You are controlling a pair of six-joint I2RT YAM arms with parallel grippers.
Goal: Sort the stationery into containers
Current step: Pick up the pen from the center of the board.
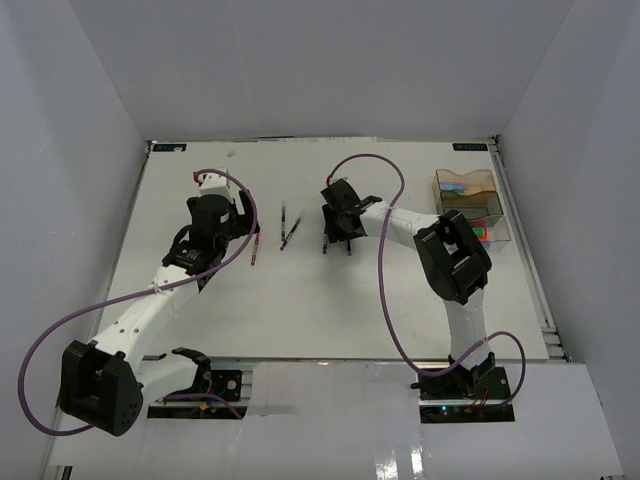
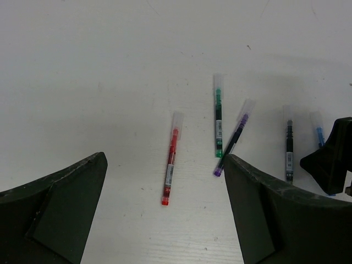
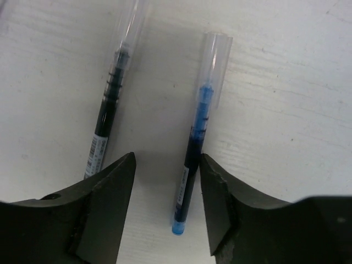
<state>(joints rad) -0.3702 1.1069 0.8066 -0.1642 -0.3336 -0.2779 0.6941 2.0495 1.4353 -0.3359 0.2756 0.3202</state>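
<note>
**Five loose pens on the counter, two trays at the side, left end effector open, right one half open**

We count five thin pens with clear caps on the white counter, near its middle. They lie in a rough row from 9 o'clock to 3 o'clock: a red pen, a green pen, a purple pen, a black pen and a blue pen. Most point toward 12 o'clock; the purple one tilts toward 1 o'clock.

We count two adjoining trays at the counter's 2 o'clock edge. The amber tray holds a pale blue piece. The clear tray, just nearer, holds bright orange, green and red items.

The left arm stretches from its base at 7 o'clock toward 11 o'clock. The left end effector is spread wide above the red pen.

The right arm rises from 5 o'clock, folds at the elbow and reaches toward the middle. The right end effector is parted, with the blue pen between its fingers and the black pen just outside them.
</note>
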